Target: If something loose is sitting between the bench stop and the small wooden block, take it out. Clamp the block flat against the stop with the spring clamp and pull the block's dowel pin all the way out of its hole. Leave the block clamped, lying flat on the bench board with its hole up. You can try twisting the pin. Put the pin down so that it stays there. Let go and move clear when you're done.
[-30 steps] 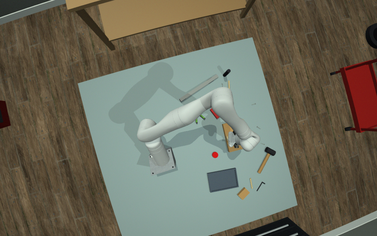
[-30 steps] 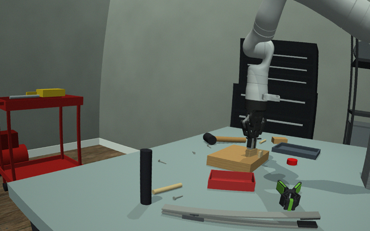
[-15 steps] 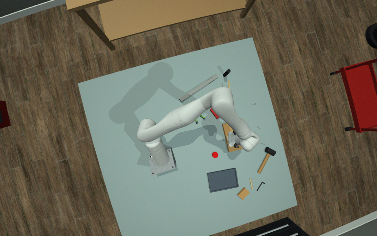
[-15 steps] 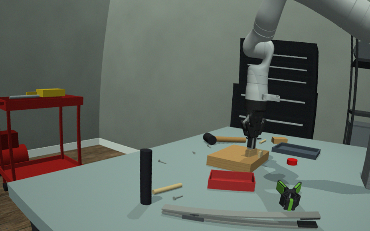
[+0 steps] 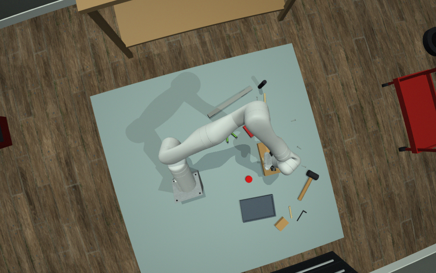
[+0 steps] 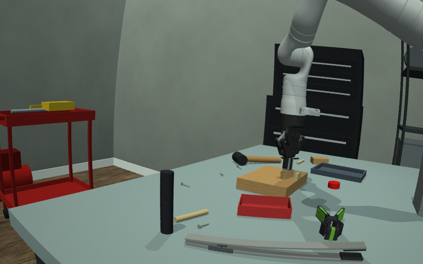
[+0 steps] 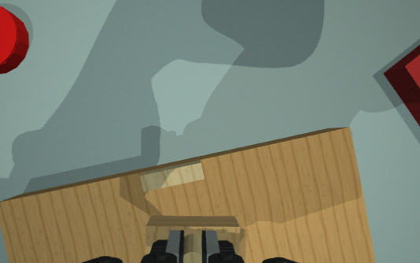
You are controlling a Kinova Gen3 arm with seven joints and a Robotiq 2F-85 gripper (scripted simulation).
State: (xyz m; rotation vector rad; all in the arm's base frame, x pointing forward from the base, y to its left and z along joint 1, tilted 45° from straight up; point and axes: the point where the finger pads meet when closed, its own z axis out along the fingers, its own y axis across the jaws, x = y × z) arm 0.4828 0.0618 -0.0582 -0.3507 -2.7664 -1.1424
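Observation:
My gripper (image 6: 287,164) (image 7: 193,250) points straight down over the small wooden block (image 6: 286,174) (image 7: 193,221). Its pads are shut on the dowel pin (image 7: 193,250), which stands in the block; how deep it sits is hidden. The block lies on the bench board (image 5: 261,148) (image 6: 261,178) (image 7: 283,177). A pale wooden piece (image 6: 297,175) (image 7: 175,176), apparently the stop, is at the board's edge. Bare board shows between it and the block; nothing loose is seen there. The green-black spring clamp (image 5: 234,135) (image 6: 331,226) stands on the table, away from the board.
A red tray (image 5: 248,131) (image 6: 264,211) and red cap (image 5: 248,179) (image 6: 334,184) (image 7: 9,39) are near the board. Also on the table are a mallet (image 5: 305,188) (image 6: 263,159), grey tray (image 5: 257,208) (image 6: 338,172), upright black cylinder (image 6: 166,202), long grey bars (image 5: 230,101) (image 6: 273,244) and several screws.

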